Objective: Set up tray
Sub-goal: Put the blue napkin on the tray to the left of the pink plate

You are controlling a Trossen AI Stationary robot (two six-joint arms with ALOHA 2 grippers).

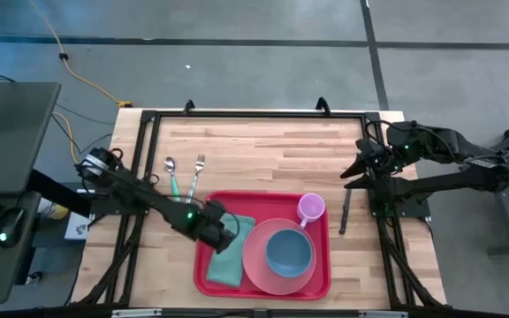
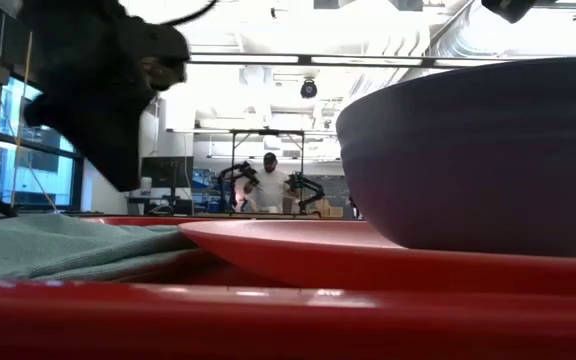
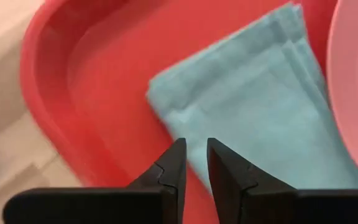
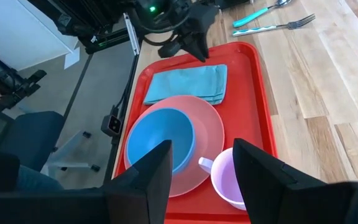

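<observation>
Low down, the dark rounded bowl (image 2: 488,150) runs off the right edge, and the big red plastic tray (image 2: 268,320) blurs across the foreground.

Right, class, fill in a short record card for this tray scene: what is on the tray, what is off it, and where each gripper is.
tray: red, on the wooden table
on tray: folded teal napkin, pink plate with blue bowl on it, pink cup
off tray: spoon and fork, side by side on the table beyond the tray
left gripper: over the napkin's edge, fingers narrowly apart, holding nothing
right gripper: open, at the table's right edge, waiting
</observation>
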